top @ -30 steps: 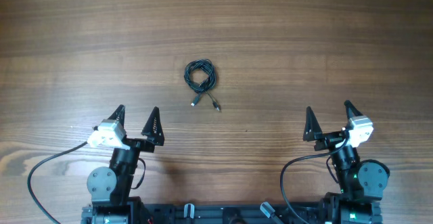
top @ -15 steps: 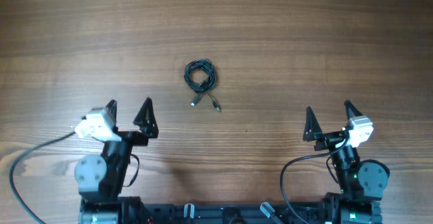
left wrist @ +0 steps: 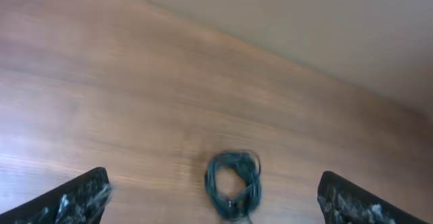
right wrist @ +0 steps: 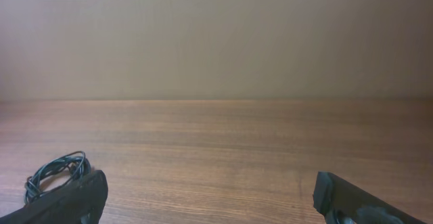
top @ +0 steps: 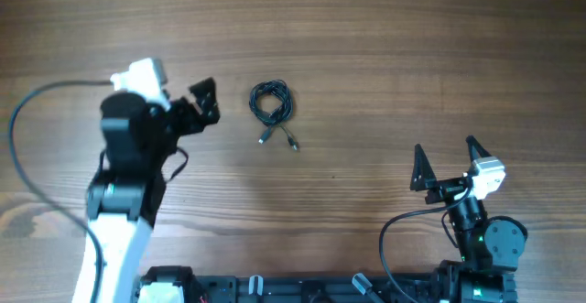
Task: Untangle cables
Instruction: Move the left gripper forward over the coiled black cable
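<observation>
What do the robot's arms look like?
Mostly black arms with round joints. The left black end effector and the right black end effector have two pointed fingers and a white block behind. Thick black robot wires loop from each; a green light glows on the right arm.
</observation>
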`<action>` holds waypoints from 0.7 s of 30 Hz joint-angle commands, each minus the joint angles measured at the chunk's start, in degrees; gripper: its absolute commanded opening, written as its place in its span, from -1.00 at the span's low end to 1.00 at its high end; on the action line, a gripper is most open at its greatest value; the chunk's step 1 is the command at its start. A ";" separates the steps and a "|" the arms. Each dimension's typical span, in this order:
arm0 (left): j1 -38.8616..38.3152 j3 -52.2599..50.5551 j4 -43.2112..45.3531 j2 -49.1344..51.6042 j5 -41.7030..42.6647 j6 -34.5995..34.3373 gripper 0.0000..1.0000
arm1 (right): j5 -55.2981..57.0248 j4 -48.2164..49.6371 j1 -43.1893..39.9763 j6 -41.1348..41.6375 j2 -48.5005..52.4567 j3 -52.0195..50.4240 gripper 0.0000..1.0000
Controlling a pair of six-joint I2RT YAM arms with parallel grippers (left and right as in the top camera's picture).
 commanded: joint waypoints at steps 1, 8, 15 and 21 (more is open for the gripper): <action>-4.04 8.55 -4.04 8.92 -0.57 4.87 1.00 | 0.55 0.11 0.17 -0.35 -0.68 -0.09 1.00; -10.75 20.44 -10.01 23.54 -9.62 6.10 0.99 | 0.57 0.11 0.17 -0.33 -0.68 -0.09 1.00; -14.60 22.80 -7.06 30.53 -10.56 6.05 1.00 | 0.57 0.11 0.17 -0.35 -0.68 -0.09 1.00; -17.00 22.80 -2.21 34.45 -8.70 5.44 1.00 | 0.55 0.11 0.17 -0.33 -0.68 -0.09 1.00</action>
